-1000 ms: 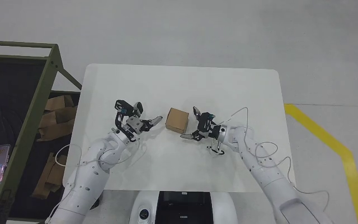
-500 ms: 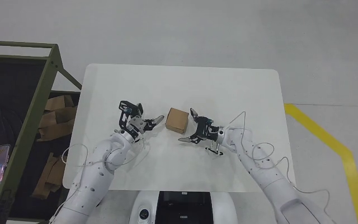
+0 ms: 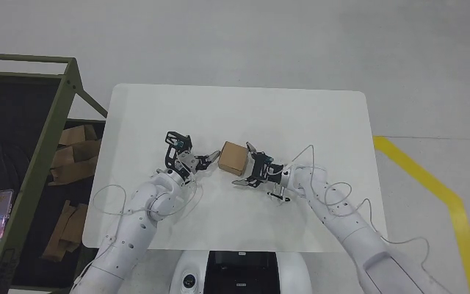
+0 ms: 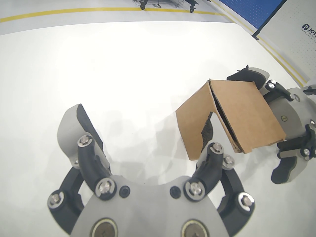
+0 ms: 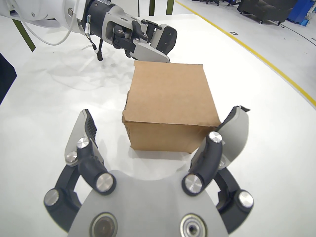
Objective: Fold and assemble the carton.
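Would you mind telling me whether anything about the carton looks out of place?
Yes: the carton has a dark gap along one edge facing the left gripper, where a panel stands off instead of closing flush. One corner is ragged too.

- The left arm and right arm have smooth, rounded white shells, with thin white cables looping alongside.
- The left gripper and right gripper share grey metal plates, black curved links and shiny round screws.
- The fingers are pale grey blades faced with black ribbed pads.
- The left wrist is a black cylinder with a short braided black cord.
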Available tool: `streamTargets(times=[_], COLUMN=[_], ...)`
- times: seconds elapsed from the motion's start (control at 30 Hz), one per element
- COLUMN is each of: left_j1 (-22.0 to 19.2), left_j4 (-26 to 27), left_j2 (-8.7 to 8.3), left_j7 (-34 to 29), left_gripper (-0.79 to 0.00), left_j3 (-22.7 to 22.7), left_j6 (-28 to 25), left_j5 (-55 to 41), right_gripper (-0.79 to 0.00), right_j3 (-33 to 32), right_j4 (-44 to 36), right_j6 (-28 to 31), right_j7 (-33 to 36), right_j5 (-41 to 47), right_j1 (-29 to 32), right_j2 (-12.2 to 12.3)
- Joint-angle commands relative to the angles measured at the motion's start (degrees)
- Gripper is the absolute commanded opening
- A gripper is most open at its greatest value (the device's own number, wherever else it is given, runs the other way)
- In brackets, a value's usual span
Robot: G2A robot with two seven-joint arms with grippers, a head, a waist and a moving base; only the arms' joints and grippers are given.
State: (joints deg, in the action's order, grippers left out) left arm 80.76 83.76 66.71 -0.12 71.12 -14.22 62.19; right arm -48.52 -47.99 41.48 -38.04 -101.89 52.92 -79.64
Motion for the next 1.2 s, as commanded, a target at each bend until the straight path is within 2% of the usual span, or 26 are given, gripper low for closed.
streamTargets(times=[0.0, 0.4, 0.53, 0.8, 1.17], left_j1=[-0.1, -0.4, -0.7, -2.5, -5.2], left_j4=[-0.1, -0.4, -0.8, -2.7, -5.0], left_j2=[0.04, 0.26, 0.4, 0.95, 1.64], left_j7=[0.0, -0.1, -0.3, -0.9, -1.3], left_gripper=[0.0, 0.0, 0.0, 0.0, 0.0], left_j3=[-0.1, -0.1, 0.1, -0.6, -2.4], left_j6=[-0.1, -0.9, 0.4, 1.3, -0.1], left_j5=[0.1, 0.1, -0.4, -2.2, -2.8], right_gripper=[0.0, 0.0, 0.0, 0.0, 0.0], right_j3=[0.5, 2.4, 2.4, 3.6, 6.7], right_j4=[1.0, 5.7, 7.0, 9.2, 13.8], right_j6=[-0.5, -3.0, -3.2, -0.1, 1.9], right_j7=[0.0, -3.1, -4.4, -7.5, -11.2], right_j5=[0.5, 3.0, 3.0, 0.3, -1.3], right_j1=[-0.6, -3.0, -3.6, -5.9, -9.0], right_j2=[-0.3, -1.5, -1.4, -1.0, -1.9])
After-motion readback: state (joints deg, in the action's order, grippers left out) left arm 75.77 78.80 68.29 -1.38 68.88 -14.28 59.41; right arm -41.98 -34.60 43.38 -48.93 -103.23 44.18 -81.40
